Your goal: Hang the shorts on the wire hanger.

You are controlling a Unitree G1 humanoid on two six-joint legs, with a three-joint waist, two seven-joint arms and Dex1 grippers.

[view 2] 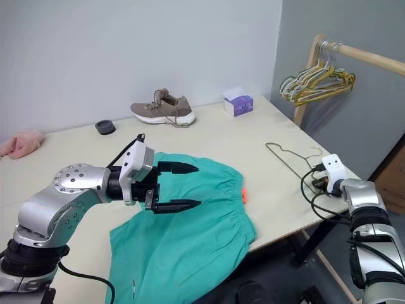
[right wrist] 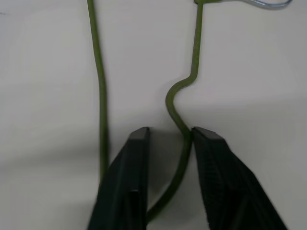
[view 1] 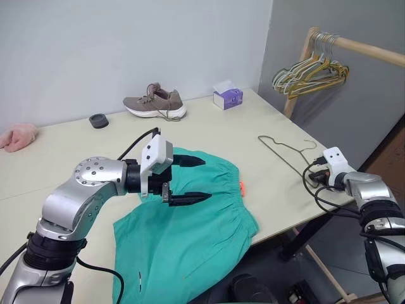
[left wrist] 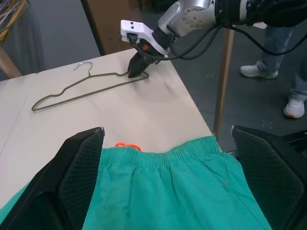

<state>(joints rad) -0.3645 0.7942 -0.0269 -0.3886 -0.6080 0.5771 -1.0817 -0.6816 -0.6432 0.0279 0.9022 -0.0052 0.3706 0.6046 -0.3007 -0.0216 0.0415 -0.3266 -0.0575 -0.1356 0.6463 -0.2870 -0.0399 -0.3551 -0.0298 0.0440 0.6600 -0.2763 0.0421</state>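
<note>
wire hanger (right wrist: 184, 91) | flat on table (view 1: 253, 120) | wire between right fingers (right wrist: 211, 163)

the shorts (view 1: 183, 234) run off the head views' lower edge.

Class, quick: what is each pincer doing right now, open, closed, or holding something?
Left pincer: open, empty, above the shorts.
Right pincer: nearly closed around the wire hanger on the table.
</note>
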